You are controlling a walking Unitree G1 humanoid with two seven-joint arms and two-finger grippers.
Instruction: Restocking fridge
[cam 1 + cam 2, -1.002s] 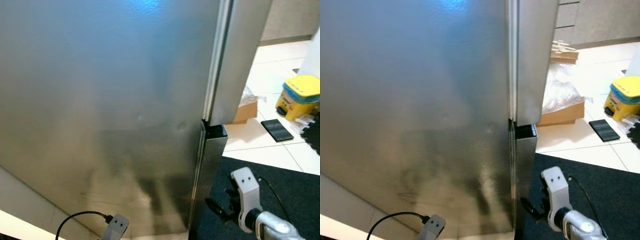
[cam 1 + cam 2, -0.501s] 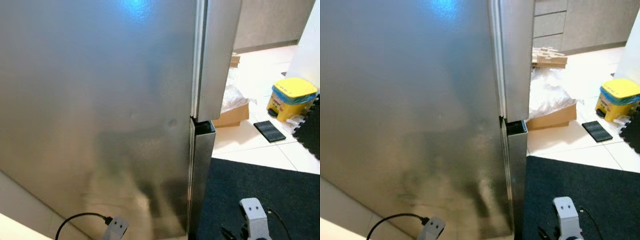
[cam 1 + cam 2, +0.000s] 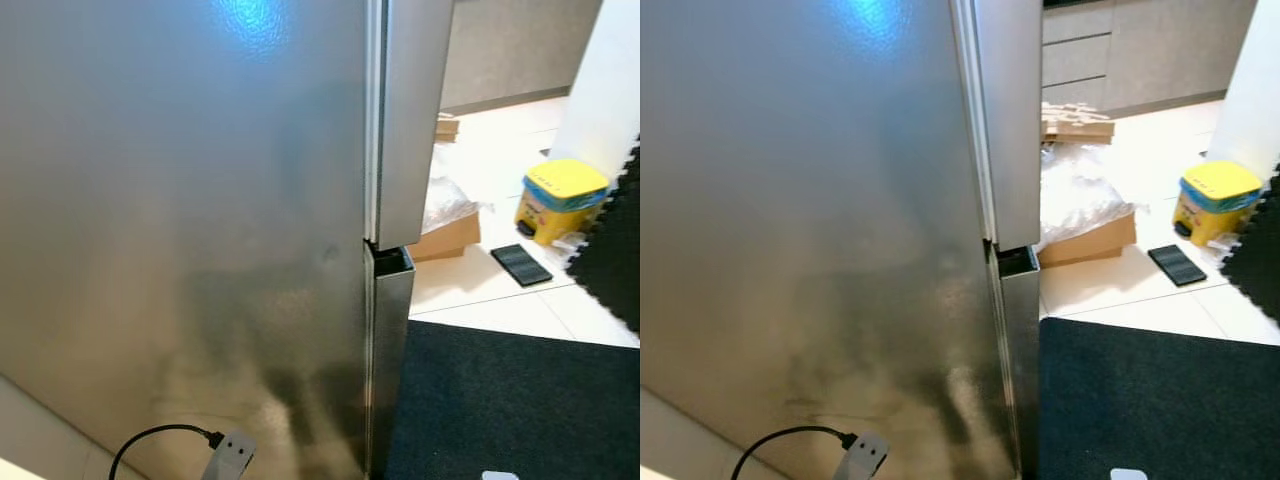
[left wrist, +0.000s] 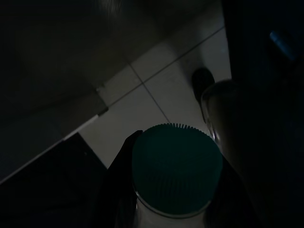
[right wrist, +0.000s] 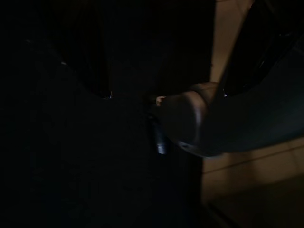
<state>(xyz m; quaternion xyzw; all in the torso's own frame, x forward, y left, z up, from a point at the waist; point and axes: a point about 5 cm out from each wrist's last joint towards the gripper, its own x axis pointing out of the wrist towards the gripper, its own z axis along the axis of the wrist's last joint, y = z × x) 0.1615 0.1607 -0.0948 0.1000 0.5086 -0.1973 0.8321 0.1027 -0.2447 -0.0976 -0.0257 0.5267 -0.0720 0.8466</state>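
The stainless steel fridge [image 3: 190,230] stands right before me with its doors closed; the seam between upper and lower door sits at its right edge [image 3: 385,255]. In the dim left wrist view, a clear bottle with a teal ribbed cap [image 4: 176,168] sits between the black fingers [image 4: 124,164] of my left gripper [image 4: 175,185]. That arm's grey wrist piece [image 3: 232,455] and its cable show low in front of the fridge. In the dark right wrist view, my right gripper [image 5: 175,80] hangs low with its fingers [image 5: 95,66] wide apart and nothing between them.
A dark mat [image 3: 500,400] covers the floor to the fridge's right. Beyond it on the pale tiles are a cardboard box with plastic wrap [image 3: 1085,235], a flat black object [image 3: 518,265], a yellow bin [image 3: 558,200] and a black foam mat [image 3: 615,250].
The camera has swung, so the fridge's right edge sits further left in the picture. My right arm has dropped from the lower right down to the bottom edge.
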